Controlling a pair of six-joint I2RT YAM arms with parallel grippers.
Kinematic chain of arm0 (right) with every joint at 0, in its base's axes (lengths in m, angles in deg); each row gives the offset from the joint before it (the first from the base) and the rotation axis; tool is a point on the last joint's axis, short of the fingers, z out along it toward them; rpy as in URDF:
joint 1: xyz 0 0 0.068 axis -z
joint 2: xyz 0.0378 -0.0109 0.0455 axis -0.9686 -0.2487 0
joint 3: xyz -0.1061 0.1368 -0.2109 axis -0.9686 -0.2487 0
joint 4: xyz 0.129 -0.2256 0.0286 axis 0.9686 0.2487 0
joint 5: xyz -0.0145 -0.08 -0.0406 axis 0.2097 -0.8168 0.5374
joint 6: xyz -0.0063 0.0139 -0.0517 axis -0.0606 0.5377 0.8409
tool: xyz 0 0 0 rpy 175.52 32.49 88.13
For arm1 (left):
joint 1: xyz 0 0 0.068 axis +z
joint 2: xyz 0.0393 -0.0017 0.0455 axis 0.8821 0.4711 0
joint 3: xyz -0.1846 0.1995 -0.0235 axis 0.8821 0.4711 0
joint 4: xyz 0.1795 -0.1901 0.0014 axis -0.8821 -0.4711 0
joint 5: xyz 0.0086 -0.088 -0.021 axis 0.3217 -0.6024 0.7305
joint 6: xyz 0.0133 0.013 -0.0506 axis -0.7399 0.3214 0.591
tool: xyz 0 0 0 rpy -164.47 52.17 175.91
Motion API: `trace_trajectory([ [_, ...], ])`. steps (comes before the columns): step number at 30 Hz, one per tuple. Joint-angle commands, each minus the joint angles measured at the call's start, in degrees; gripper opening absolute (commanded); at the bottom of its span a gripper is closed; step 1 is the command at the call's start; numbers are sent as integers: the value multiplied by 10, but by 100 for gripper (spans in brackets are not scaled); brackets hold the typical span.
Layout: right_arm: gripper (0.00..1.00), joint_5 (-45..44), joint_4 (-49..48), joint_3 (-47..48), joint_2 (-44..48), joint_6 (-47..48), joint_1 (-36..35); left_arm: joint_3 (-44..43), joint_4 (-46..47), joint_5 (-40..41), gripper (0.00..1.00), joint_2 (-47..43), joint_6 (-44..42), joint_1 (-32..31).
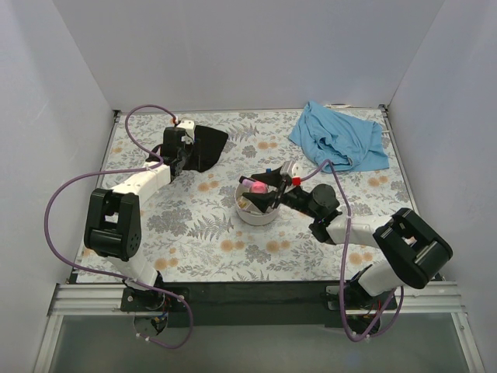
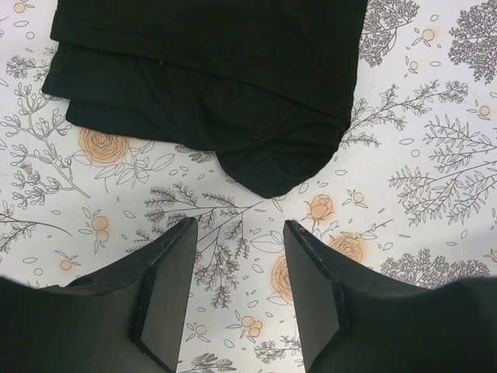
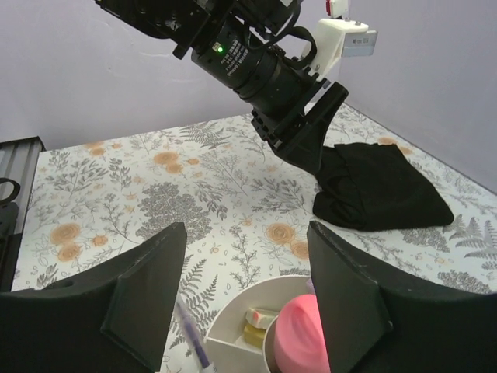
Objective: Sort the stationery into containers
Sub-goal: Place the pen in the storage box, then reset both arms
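Note:
The white compartment bowl [image 1: 250, 213] stands mid-table. My right gripper [image 1: 262, 199] hovers over it, open and empty. In the right wrist view the gripper [image 3: 245, 233] frames the bowl [image 3: 247, 294]. In the bowl are a pink-capped bottle [image 3: 299, 336] in the central cup, small tan pieces [image 3: 258, 318] in a compartment, and a thin pen [image 3: 192, 336] leaning at the left. A pen with a blue cap sticks up in the bowl. My left gripper [image 1: 172, 163] is open and empty beside the black pouch [image 1: 203, 146]. In its wrist view the gripper [image 2: 239, 225] is just short of the pouch [image 2: 210, 85].
A crumpled blue cloth [image 1: 339, 136] lies at the back right. The left arm [image 3: 264, 62] reaches across the far side in the right wrist view, next to the black pouch [image 3: 380, 190]. White walls close in the floral table [image 1: 194, 233] on three sides.

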Motion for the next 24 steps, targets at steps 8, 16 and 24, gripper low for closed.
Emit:
trace_trajectory([
  [8, 82, -94, 89, 136, 83, 88, 23, -1, 76, 22, 52, -50, -3, 3],
  [16, 93, -164, 615, 427, -17, -46, 200, 25, 100, 16, 75, -135, -39, 5],
  [24, 98, -222, 851, 453, -71, 7, 324, 54, 107, -4, 88, -211, -46, 18],
])
